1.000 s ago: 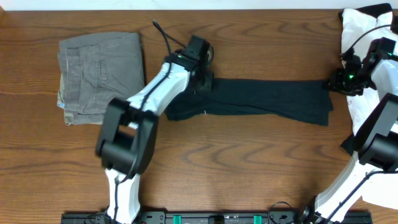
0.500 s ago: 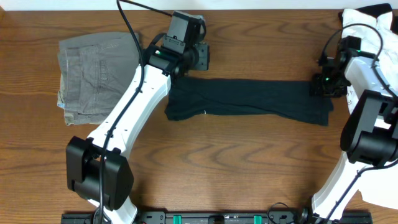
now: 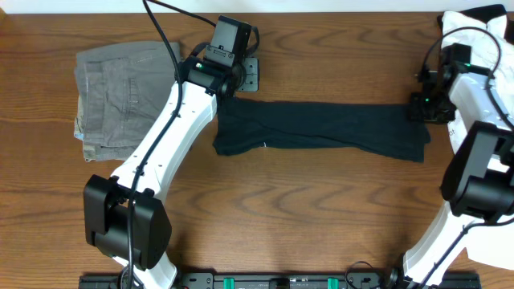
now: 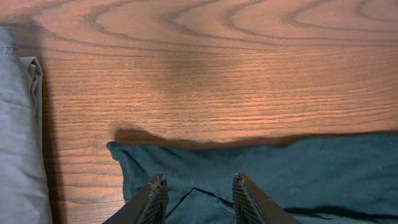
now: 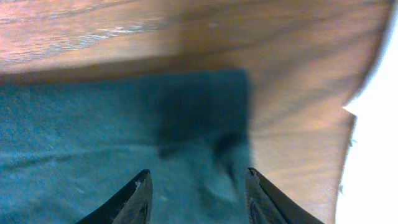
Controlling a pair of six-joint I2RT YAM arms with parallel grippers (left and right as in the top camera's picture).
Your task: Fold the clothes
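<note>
Left wrist view: the left gripper [image 4: 199, 182] is being held with its jaws apart and nothing between them. The black T-shirt [image 4: 298, 168] is lying well below and ahead of the fingertips, with its end corner off to the left of the jaws and the grey-green trousers [image 4: 15, 137] beyond that. The right gripper [image 5: 198, 180] is also being held parted and empty. The shirt's other end is lying under the jaws, its corner ahead and in line with the right-hand finger.

An end-to-end fold is probably being prepared. To do it well, each jaw pair is being brought down over a corner until the wooden table [image 4: 217, 74] is being touched, so that every layer is being pinched. Both ends are then being raised evenly, so the band is not being twisted.
</note>
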